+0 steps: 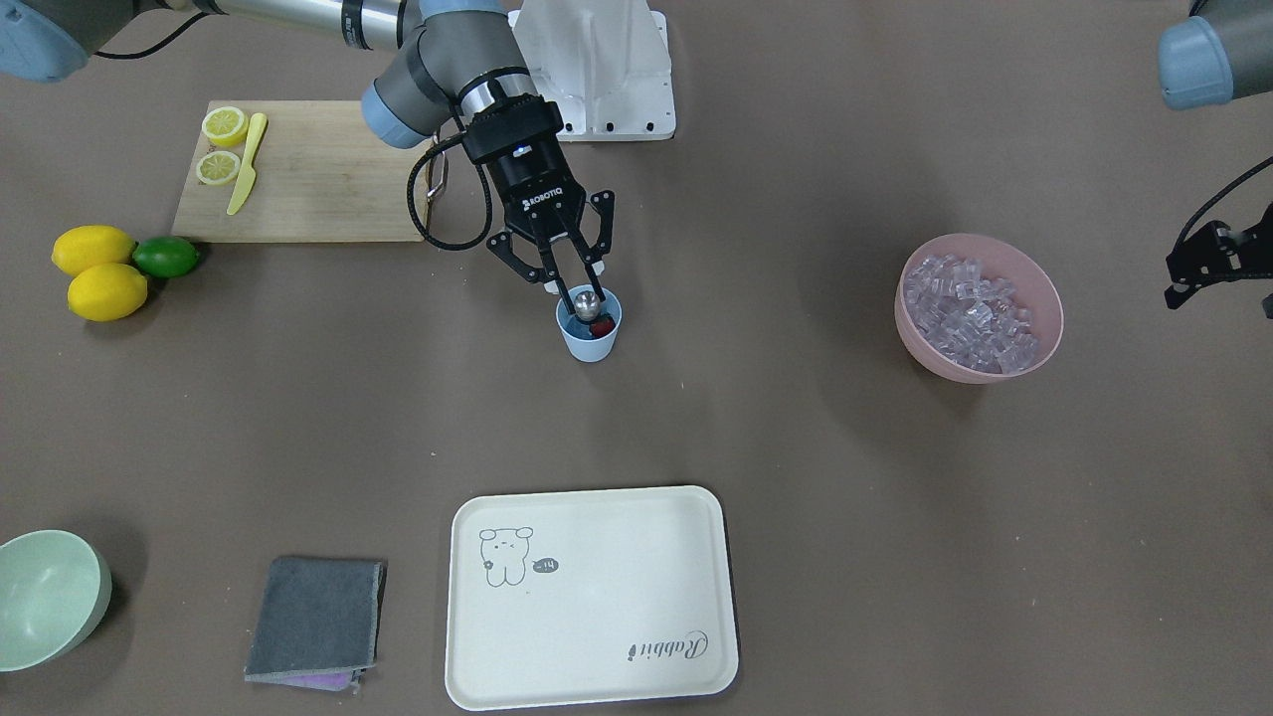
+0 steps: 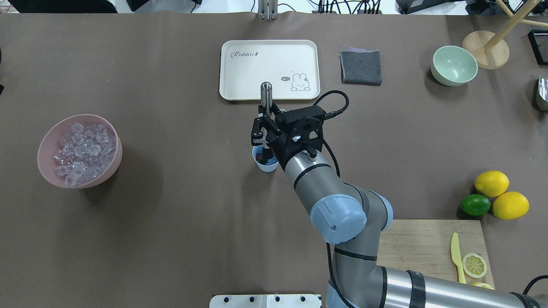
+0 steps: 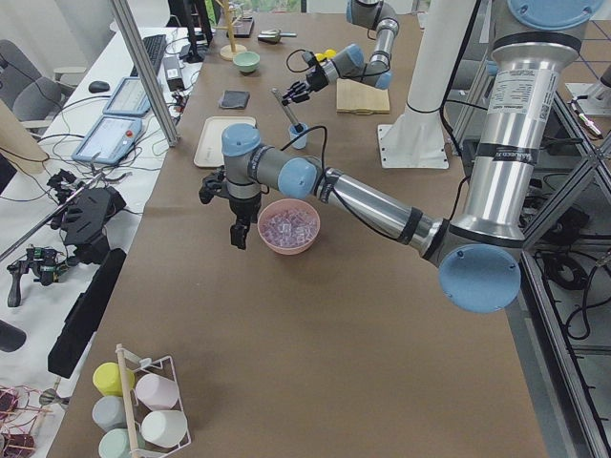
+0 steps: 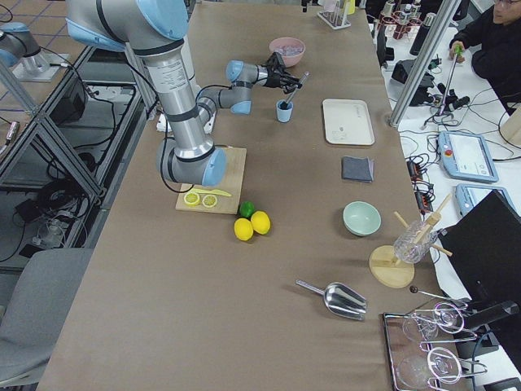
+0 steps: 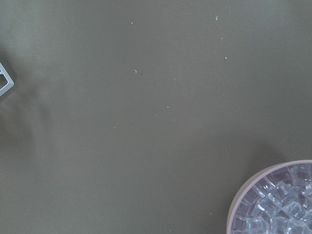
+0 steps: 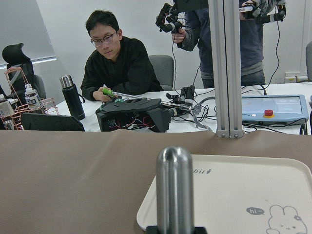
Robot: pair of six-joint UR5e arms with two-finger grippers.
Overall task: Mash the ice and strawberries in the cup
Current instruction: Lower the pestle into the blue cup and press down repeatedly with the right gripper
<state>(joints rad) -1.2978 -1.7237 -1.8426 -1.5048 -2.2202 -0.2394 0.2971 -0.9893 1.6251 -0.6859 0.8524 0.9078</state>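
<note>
A brown table (image 1: 796, 418) carries everything. On the robot's right, near its white base (image 1: 597, 70), lies a wooden cutting board (image 1: 328, 189). Just beside the board two lemons (image 1: 107, 291) and a lime (image 1: 166, 257) sit touching. A small blue cup (image 1: 590, 343) stands upright near the middle. A pink bowl (image 1: 930, 348) sits well apart on the robot's left. Along the far edge lie a cream tray (image 1: 597, 646), a folded grey cloth (image 1: 313, 617) and a pale green bowl (image 1: 50, 597).
</note>
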